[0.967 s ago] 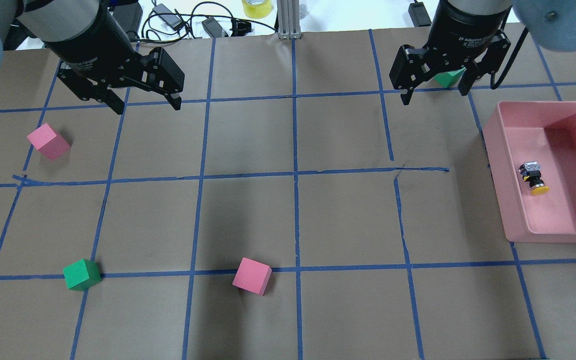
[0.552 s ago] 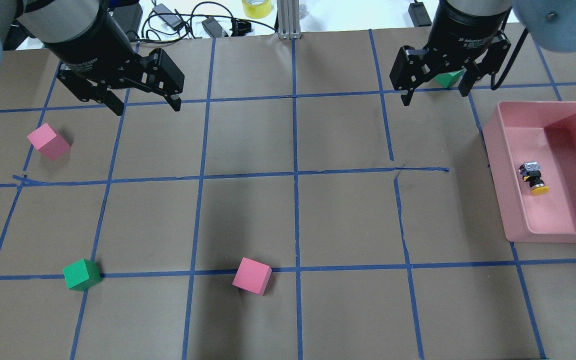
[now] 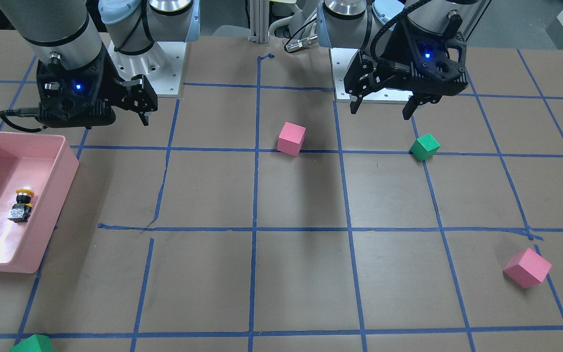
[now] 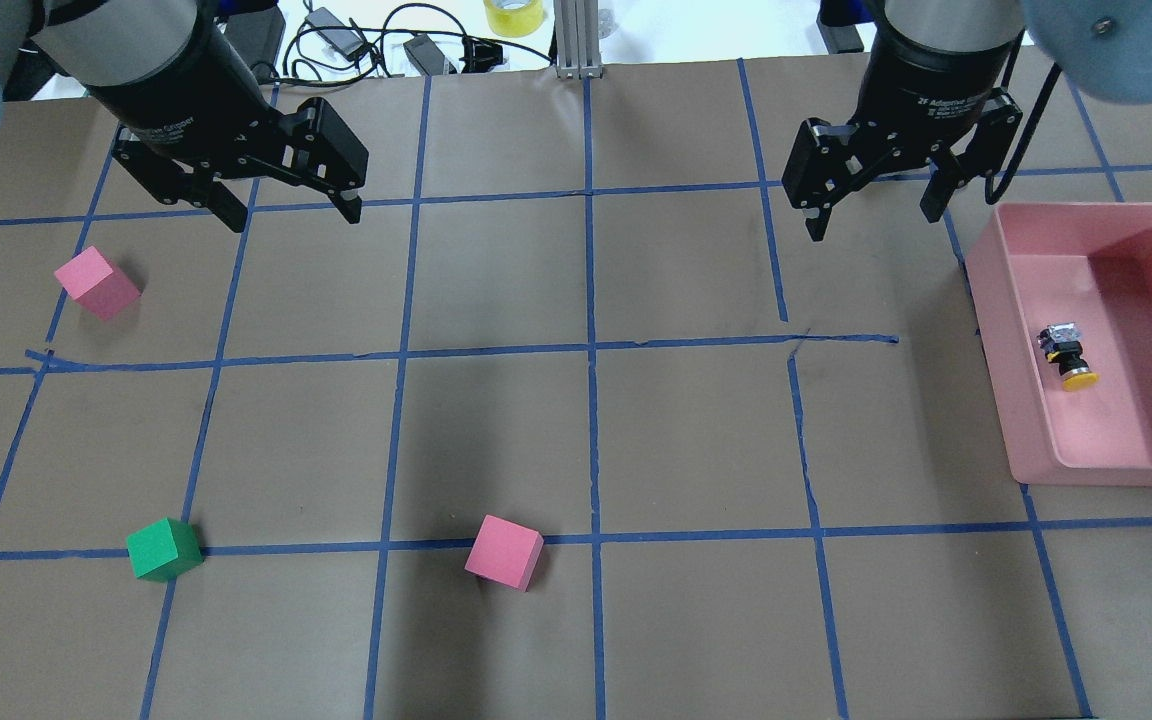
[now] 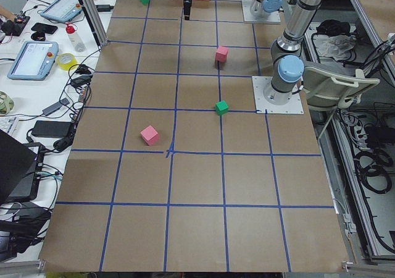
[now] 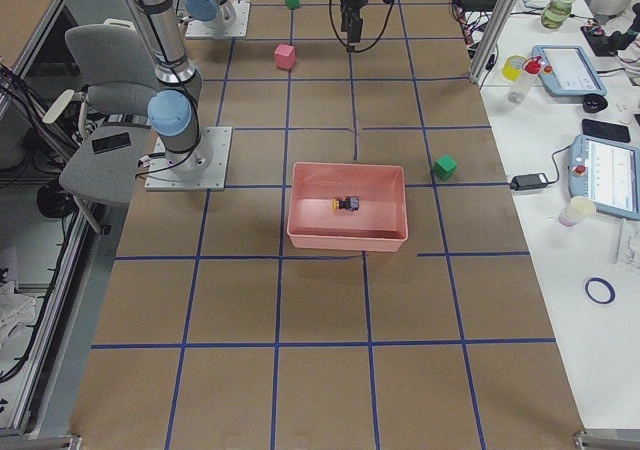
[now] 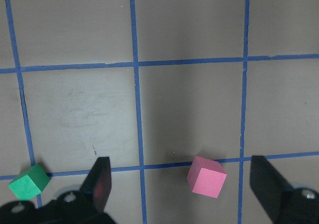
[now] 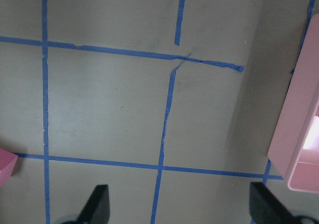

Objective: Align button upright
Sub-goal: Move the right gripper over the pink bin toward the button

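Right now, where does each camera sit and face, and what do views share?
Overhead: behind the robot, looking forward and down; left gripper, right gripper.
Front-facing: opposite, facing the robot; both arms, mirrored.
Exterior left: table end, left arm near.
Exterior right: other end, right arm near.
Left wrist: downward, its fingers framing a pink cube.
Right wrist: downward, fingers, bin corner.
Shared: overhead, front-facing, exterior right show the button in the bin.

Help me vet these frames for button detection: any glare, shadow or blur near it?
Front-facing view: floor glare in the bin beside the button leaves its metal block clear. Overhead view: button sharp and evenly lit, with shadow in one bin corner. Right wrist view: bin interior blown out white, button out of frame.
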{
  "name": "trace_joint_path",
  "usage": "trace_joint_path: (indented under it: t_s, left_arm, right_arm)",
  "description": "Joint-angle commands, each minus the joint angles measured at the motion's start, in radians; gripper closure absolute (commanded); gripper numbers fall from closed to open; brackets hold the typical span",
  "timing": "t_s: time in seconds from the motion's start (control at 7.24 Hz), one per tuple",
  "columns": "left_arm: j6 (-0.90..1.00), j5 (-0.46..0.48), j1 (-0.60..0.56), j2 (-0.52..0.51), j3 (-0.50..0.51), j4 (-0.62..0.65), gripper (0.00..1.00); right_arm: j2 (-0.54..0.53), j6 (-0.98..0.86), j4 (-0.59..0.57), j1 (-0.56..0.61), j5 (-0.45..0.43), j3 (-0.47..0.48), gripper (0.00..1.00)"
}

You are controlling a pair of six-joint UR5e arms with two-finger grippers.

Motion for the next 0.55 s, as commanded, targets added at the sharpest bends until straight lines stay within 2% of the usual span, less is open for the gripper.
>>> trace_joint_path:
  t_s: [0.0,0.41]
  left_arm:
    - [0.000,0.000,0.000,0.001,0.000,-0.001,0.00]
    - [0.000,-0.002,0.000,0.012,-0.030,0.003,0.00]
  right_arm:
    - [0.003,-0.001,0.013,-0.002,-0.008,0.002,0.00]
    - [0.010,-0.019,-0.006,-0.059,-0.013,0.005,0.00]
